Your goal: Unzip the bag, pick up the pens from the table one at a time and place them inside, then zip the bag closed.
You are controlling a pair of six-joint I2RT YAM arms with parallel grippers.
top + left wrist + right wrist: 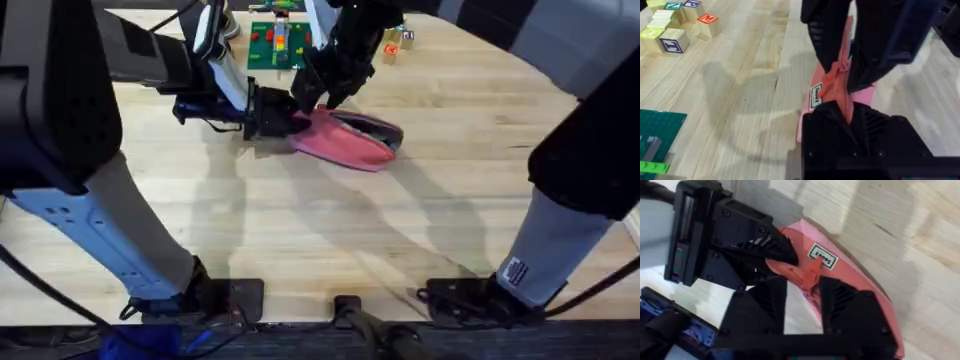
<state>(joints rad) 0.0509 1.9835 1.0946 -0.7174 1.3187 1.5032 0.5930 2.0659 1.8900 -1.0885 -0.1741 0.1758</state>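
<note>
The bag (345, 143) lies on the table (330, 230), in front of the green baseplate (272, 47), and what is inside cannot be made out. At the bag's left end, the left pincer (285, 118) is clenched on bunched pink fabric. The right pincer (318, 97), right against it, is closing on the same end. Lettered blocks (671, 31) stand beyond the bag.

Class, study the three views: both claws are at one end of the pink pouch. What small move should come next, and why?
Probably the right claw should draw the zipper along the bag toward its far end while the left claw holds the near end. The left is shut on fabric at that end; the right is still closing there. The zipper is open.
</note>
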